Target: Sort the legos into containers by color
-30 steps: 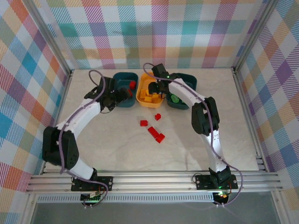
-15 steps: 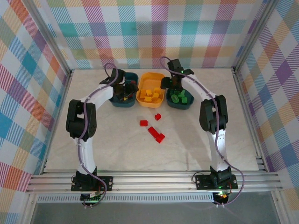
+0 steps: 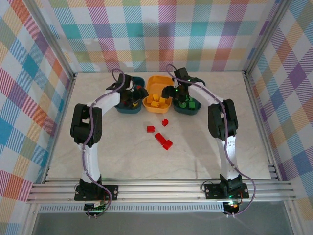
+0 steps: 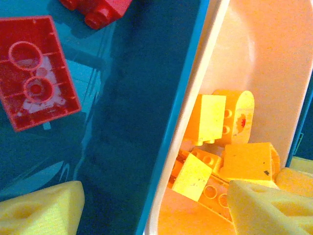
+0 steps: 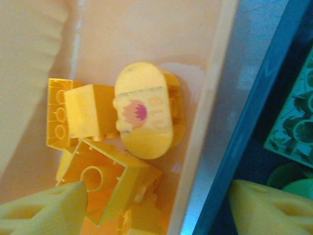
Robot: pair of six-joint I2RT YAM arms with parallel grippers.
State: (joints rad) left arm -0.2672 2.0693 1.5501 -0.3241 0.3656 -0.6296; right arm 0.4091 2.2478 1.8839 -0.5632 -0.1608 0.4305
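Three containers stand in a row at the back: a teal tub (image 3: 123, 108) with red legos (image 4: 36, 73), an orange tub (image 3: 159, 78) with yellow legos (image 5: 142, 117), and a teal tub (image 3: 193, 111) with green legos (image 5: 293, 125). Several red legos (image 3: 160, 137) lie loose on the table in front of them. My left gripper (image 4: 156, 210) hangs open over the wall between the left teal tub (image 4: 137, 98) and the orange tub (image 4: 274, 58), holding nothing. Over the orange tub's right wall (image 5: 205, 122), my right gripper (image 5: 159, 208) is open and empty, one finger above each tub.
The tubs touch side by side. Both arms arch in from the sides, the left gripper (image 3: 133, 99) and right gripper (image 3: 179, 95) close together over the tubs. A metal frame (image 3: 254, 122) and plaid walls bound the pale table (image 3: 122, 156).
The left arm has swung its elbow inward. The left gripper has moved right over the left teal tub. The right gripper has shifted only slightly near the orange tub's right wall and opened wider.
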